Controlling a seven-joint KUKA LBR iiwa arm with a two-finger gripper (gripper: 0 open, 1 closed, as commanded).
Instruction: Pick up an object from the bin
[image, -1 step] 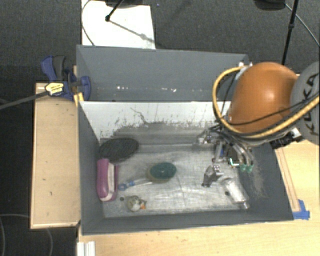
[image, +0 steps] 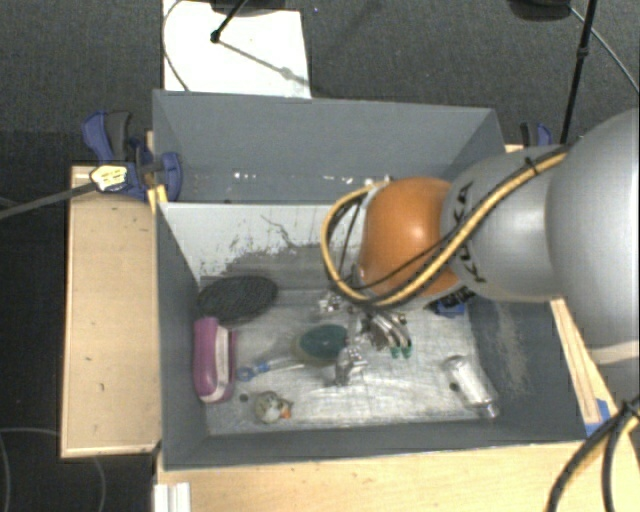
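Note:
My gripper (image: 366, 349) hangs low over the middle of the bin, below the orange cover, and stands open. One fingertip (image: 345, 368) is just right of a teal round-headed thing (image: 320, 343), whose pale stick with a blue end (image: 258, 369) runs off to the left. Nothing shows between the fingers. A small green-tipped piece (image: 401, 350) sits at the gripper's right side; whether it is loose I cannot tell.
A black oval brush (image: 237, 297) lies at the back left, with a pink and purple oblong thing (image: 211, 358) along the left wall. A small brownish lump (image: 270, 406) sits near the front, a silver cylinder (image: 470, 386) at the front right, and a blue scrap (image: 449, 306) beneath the arm.

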